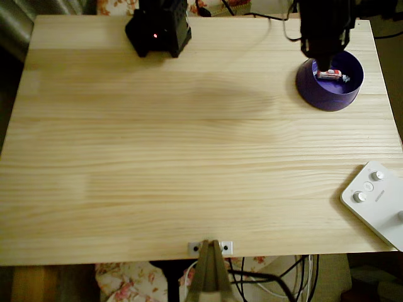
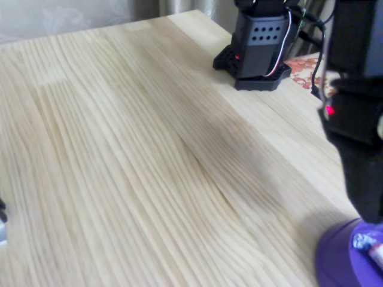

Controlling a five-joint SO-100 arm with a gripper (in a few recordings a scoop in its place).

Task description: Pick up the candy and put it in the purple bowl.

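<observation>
- The pine table point(image 1: 189, 157) lies bare across its middle; the arm's black base point(image 1: 158, 30) sits at eleven o'clock in the overhead view.
- The purple bowl point(image 1: 329, 94) stands at two o'clock.
- The gripper point(image 1: 325, 61) hangs over the bowl's inside; whether its jaws are parted I cannot tell.
- The candy point(image 1: 332, 75) lies in the bowl.
- Best practice, I judge: confirm release, then lift straight up, clear of the rim.
</observation>
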